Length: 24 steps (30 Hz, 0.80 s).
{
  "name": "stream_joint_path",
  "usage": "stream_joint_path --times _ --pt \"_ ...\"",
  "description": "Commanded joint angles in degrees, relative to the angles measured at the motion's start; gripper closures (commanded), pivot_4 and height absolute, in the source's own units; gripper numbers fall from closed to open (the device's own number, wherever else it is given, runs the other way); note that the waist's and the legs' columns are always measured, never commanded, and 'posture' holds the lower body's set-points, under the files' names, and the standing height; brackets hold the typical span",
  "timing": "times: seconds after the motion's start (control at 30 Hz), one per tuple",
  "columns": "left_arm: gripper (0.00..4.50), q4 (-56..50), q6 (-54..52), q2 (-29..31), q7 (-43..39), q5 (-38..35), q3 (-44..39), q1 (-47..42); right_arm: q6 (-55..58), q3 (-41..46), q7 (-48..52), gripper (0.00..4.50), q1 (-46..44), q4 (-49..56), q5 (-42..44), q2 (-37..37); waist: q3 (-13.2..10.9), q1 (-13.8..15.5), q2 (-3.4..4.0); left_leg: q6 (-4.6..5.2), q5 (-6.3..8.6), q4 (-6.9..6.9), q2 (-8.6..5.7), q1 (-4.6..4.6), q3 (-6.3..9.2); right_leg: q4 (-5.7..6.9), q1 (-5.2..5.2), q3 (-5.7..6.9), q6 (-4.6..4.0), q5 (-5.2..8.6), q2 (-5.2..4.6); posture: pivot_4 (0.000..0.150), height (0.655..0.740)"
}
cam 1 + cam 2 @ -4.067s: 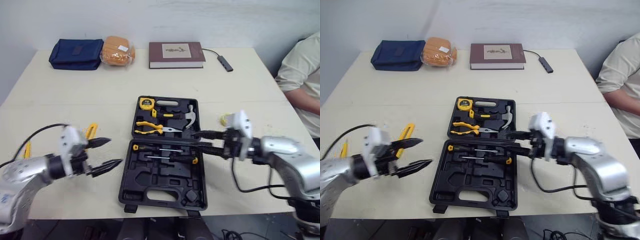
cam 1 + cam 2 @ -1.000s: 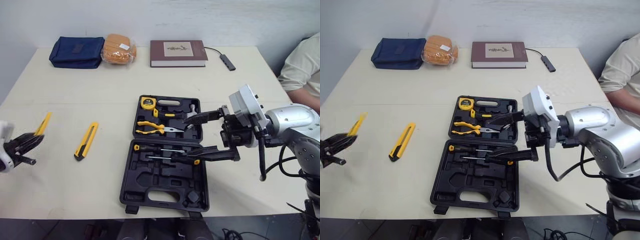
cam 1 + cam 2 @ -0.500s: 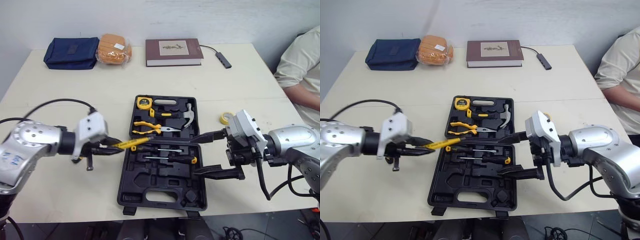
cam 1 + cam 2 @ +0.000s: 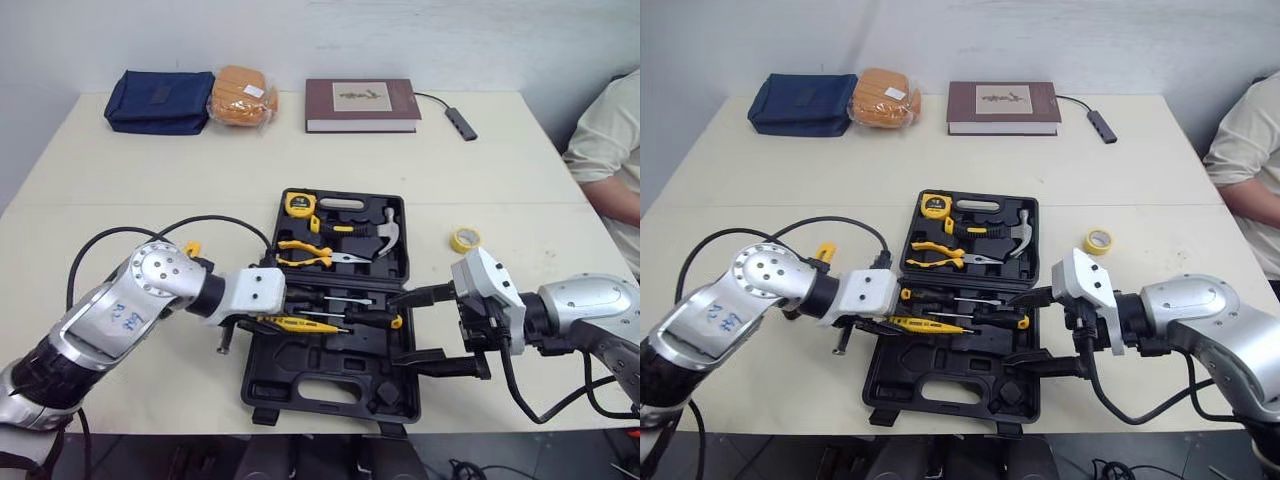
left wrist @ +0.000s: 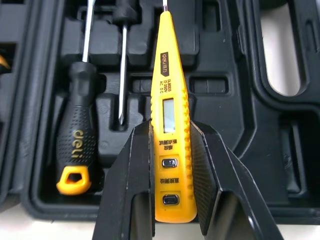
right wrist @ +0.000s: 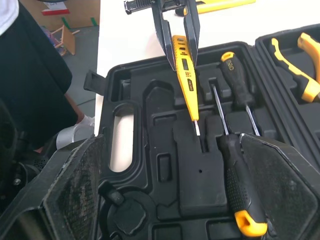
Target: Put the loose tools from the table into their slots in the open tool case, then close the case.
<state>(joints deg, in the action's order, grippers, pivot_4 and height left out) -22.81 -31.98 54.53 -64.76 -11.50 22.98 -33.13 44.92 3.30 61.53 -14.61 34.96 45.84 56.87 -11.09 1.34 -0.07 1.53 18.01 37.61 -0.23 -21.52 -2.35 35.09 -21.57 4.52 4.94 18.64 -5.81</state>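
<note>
Left end effector (image 5: pixel 171 126) clamped on yellow tester pen (image 5: pixel 169 100)
Pen's over the open tool case (image 4: pixel 330 385), beside 2 screwdrivers (image 5: pixel 75 135); right end effector (image 4: pixel 1011 330) wide open w/ nothing in it.

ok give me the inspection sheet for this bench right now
surface: pale table, black case open at its near edge
job's things: tester over the case's near half; knife and tape roll loose on table; hammer, pliers, tape measure, screwdrivers slotted
clutter: pouch, orange packet, book, adapter along far edge
grippers: left gripper jaws shut on tester; right gripper jaws open at case's right edge
cables: black loops on both arms
surroundings: person seated at right, white wall
</note>
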Motion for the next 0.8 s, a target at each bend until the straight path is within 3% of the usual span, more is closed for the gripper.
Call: stream_joint_path --times 0.03,0.13,0.57,0.6,0.67,0.7,0.77,0.8 --pt "4.17 1.72 2.71 -1.73 -0.6 3.42 1.28 -1.55 -0.53 1.92 -0.98 0.0 0.39 2.41 0.74 0.13 0.0 0.06 0.0 0.0 0.0 0.02 0.01 0.0 0.0 0.01 0.0 0.0 0.0 0.0 0.01 0.15 0.74" --pt "4.17 4.27 5.62 -2.87 -1.25 6.54 2.31 -2.07 -0.52 2.02 -1.82 0.0 0.92 2.74 0.79 -0.09 -0.02 0.07 -0.04 0.02 0.01 0.13 0.02 -0.04 0.01 0.04 0.01 0.0 0.01 0.0 0.01 0.15 0.74" --pt "4.17 5.36 5.56 -7.01 -3.36 8.36 1.99 -1.07 -0.52 3.03 -3.14 0.0 2.73 3.21 1.41 -0.04 -0.03 0.11 -0.05 0.07 0.04 0.35 0.02 -0.05 0.01 0.37 0.05 -0.03 0.04 -0.02 -0.01 0.15 0.74" --pt "3.13 4.78 4.58 -6.88 -3.57 7.7 1.31 -0.91 -0.5 3.12 -3.21 0.0 2.86 3.29 1.48 -0.02 -0.03 0.11 -0.05 0.08 0.04 0.36 0.02 -0.06 0.01 0.37 0.06 -0.03 0.05 -0.03 -0.01 0.15 0.74" --pt "2.41 3.18 1.45 -6.62 -3.68 5.84 -0.62 -0.8 -0.52 3.33 -3.32 0.0 3.26 3.55 1.61 0.01 -0.03 0.09 -0.06 0.08 0.05 0.36 0.02 -0.06 0.03 0.37 0.06 -0.03 0.05 -0.03 -0.01 0.15 0.74" --pt "2.26 2.23 -0.29 -6.29 -4.08 4.29 -2.06 -0.79 -0.51 3.46 -3.38 0.0 3.46 3.68 1.72 0.0 -0.03 0.08 -0.06 0.09 0.05 0.36 0.02 -0.06 0.03 0.37 0.06 -0.03 0.05 -0.03 -0.01 0.15 0.74" --pt "1.38 0.81 -3.39 -5.71 -5.0 1.22 -4.73 -0.74 -0.5 3.65 -3.51 0.0 3.78 3.87 1.93 -0.02 -0.04 0.0 -0.08 0.08 0.05 0.36 0.03 -0.06 0.03 0.39 0.06 -0.03 0.05 -0.03 -0.01 0.15 0.74" --pt "1.38 0.31 -5.13 -5.51 -5.64 -1.26 -6.65 -0.6 -0.62 3.75 -3.48 0.0 4.03 3.89 1.93 0.0 -0.05 -0.04 -0.09 0.08 0.05 0.36 0.04 -0.07 0.03 0.4 0.06 -0.03 0.05 -0.03 0.0 0.15 0.74"
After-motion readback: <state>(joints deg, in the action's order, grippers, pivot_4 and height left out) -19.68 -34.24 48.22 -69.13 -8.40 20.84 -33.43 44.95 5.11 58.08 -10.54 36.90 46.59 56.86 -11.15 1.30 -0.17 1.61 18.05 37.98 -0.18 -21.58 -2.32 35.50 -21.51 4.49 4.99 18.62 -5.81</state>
